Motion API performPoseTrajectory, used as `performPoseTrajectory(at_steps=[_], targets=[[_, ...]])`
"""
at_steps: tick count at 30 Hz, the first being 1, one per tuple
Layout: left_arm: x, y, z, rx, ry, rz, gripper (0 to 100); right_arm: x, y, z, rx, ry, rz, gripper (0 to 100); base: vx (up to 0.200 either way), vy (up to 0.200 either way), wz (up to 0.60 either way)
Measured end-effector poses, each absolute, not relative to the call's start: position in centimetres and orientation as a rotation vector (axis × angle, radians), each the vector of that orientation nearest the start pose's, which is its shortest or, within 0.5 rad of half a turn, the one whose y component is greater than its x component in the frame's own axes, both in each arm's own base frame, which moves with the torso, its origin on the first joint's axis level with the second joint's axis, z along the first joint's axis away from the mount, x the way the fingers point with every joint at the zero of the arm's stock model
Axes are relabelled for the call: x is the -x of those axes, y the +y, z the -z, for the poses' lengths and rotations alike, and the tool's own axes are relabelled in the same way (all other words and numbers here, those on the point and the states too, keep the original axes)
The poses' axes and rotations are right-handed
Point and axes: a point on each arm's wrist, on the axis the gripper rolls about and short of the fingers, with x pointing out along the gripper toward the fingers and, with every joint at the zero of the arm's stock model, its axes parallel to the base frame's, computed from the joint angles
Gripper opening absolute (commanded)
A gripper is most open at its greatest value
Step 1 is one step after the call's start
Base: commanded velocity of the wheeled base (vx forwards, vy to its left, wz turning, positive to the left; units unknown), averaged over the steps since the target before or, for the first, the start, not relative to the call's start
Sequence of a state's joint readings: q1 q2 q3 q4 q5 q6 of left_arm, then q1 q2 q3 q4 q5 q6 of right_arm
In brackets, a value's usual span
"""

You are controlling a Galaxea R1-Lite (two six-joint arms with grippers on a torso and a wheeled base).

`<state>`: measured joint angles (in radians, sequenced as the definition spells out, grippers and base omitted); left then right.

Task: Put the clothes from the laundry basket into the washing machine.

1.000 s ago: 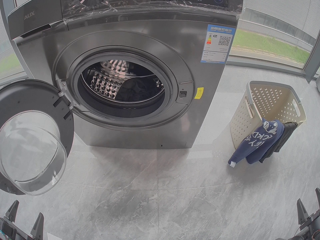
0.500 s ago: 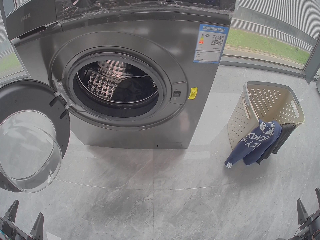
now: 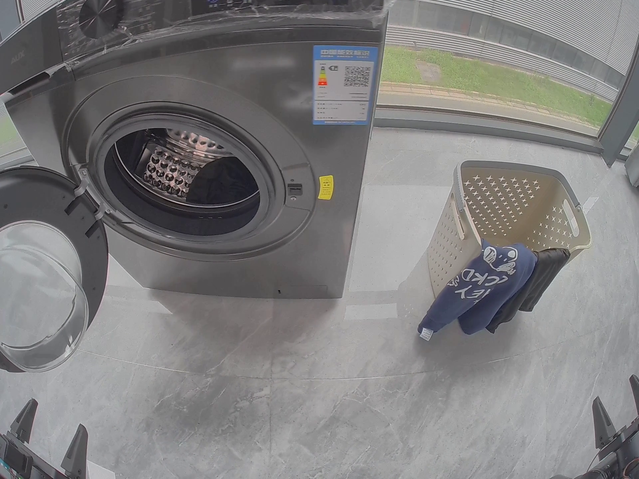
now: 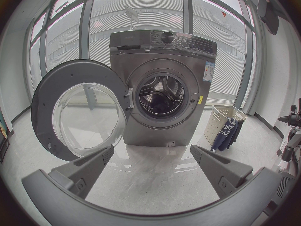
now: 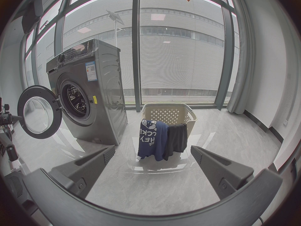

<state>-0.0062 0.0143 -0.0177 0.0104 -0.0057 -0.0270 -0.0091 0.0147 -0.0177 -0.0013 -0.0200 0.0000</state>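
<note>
A grey washing machine (image 3: 200,68) stands at the left with its round door (image 3: 40,267) swung wide; a dark garment (image 3: 223,181) lies in the drum. To its right sits a cream laundry basket (image 3: 516,194). A blue printed top (image 3: 482,287) and a black garment (image 3: 539,277) hang over the basket's near rim. My left gripper (image 3: 50,430) is low at the near left, open and holding nothing. My right gripper (image 3: 619,410) is low at the near right, also open and holding nothing. Both are far from the basket (image 5: 169,113) and the machine (image 4: 163,88).
Grey tiled floor (image 3: 299,394) spreads between me and the machine. Tall windows (image 3: 506,41) run behind the machine and basket. The open door (image 4: 78,107) juts out over the floor at the left.
The whole head view has shifted: machine and basket now sit further left, so the camera has turned to the right. Both grippers keep their places at the picture's lower corners.
</note>
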Motion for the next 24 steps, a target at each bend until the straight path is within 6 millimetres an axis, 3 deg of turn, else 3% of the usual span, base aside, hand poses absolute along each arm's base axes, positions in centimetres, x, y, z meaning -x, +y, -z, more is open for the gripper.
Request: performPoseTrajectory(at_steps=[3, 21, 24], targets=[[2.30, 0.00, -7.97, 0.023, 0.007, 0.011, 100, 2.30, -0.02, -8.08, 0.000, -0.004, 0.029, 100, 0.000, 0.000, 0.00], [2.30, -0.01, -7.97, 0.008, 0.007, 0.013, 100, 2.30, -0.02, -8.08, 0.000, -0.004, 0.029, 100, 0.000, -0.200, 0.00], [2.30, -0.01, -7.98, 0.008, 0.007, 0.012, 100, 2.30, -0.02, -8.08, 0.000, -0.004, 0.028, 100, 0.000, 0.000, 0.00]])
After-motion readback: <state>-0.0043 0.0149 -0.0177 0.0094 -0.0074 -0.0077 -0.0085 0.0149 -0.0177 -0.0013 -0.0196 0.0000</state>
